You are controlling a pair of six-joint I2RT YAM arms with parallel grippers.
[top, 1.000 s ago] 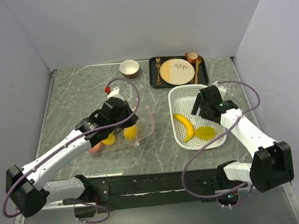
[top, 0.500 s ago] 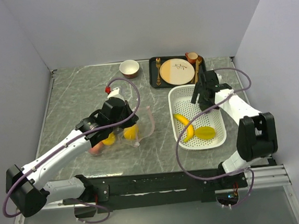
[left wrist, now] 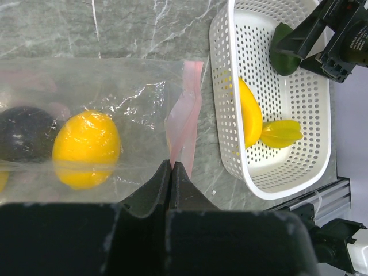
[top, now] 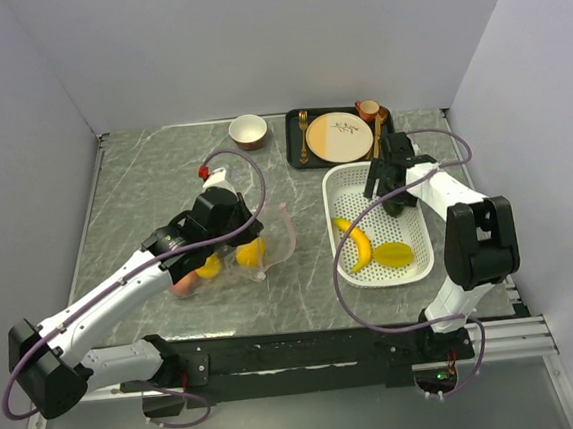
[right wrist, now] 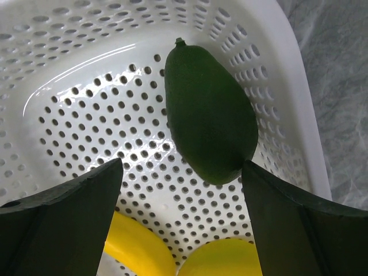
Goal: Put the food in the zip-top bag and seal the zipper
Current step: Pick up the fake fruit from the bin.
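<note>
The right gripper [right wrist: 181,172] hangs over the far end of the white perforated plastic basket [right wrist: 290,75], its jaws wide apart. The dark green oval plastic fruit [right wrist: 210,121] lies on the basket floor in that end's corner. Its broad end sits in the gap between the two fingers, close to one of them; whether they touch cannot be told. The fruit's long axis runs slantwise from the small stem tip, which points at the basket's end wall, back toward the jaws. Further along the basket floor lie a yellow plastic banana [top: 357,240] and a yellow-green pointed piece [top: 393,254].

Left of the basket lies the clear crinkly plastic zip-top bag [left wrist: 132,98], its mouth toward the basket, with a yellow-orange round fruit [left wrist: 86,149] and a dark purple ball [left wrist: 23,135] inside. The left gripper [left wrist: 171,169] has its jaws pressed together on the bag's mouth edge, partway along the pale pink zipper strip [left wrist: 187,112], which runs roughly along the basket's long side
</note>
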